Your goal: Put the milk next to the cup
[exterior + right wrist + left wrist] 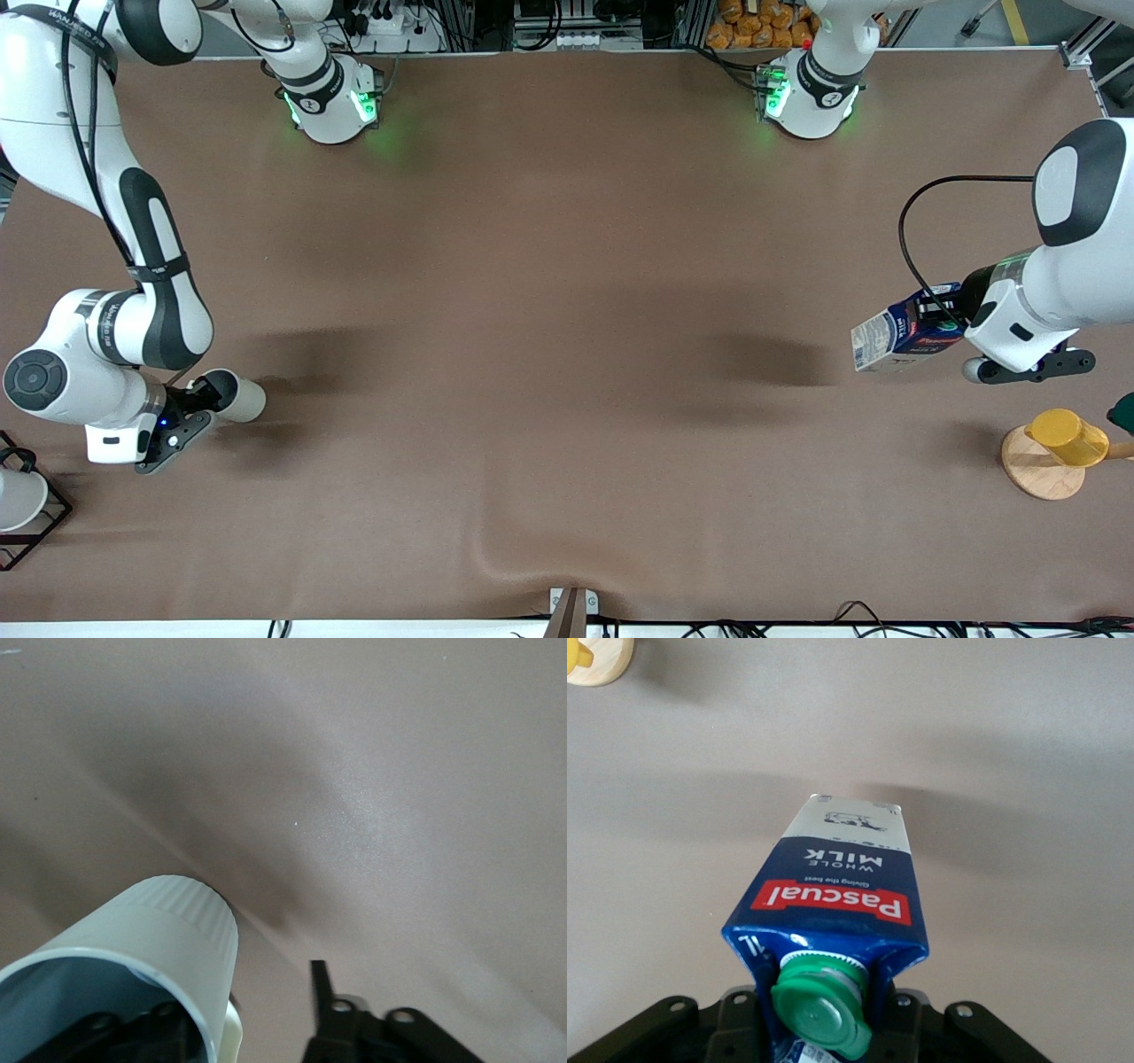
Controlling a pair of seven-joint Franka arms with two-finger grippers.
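Gripping the dark-blue, green-capped milk point(833, 895) tilted above the desk point(549, 292), the left pincer point(941, 312) is clamping while the right pincer point(197, 400) is straddling the cup's point(237, 395) rim, grip unclear.

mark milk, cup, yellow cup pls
milk point(895, 335): front view, white side panel of the carton.
cup point(241, 397): front view, outer wall.
yellow cup point(1067, 437): front view, its side, on the wooden disc.

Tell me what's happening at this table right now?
The left gripper is shut on the milk, holding the carton tilted in the air over the left arm's end of the table. At the right arm's end, the right gripper is at the cup, one finger inside its rim and one outside; a firm grip isn't clear. A yellow cup on a round wooden base sits nearer the front camera than the milk.
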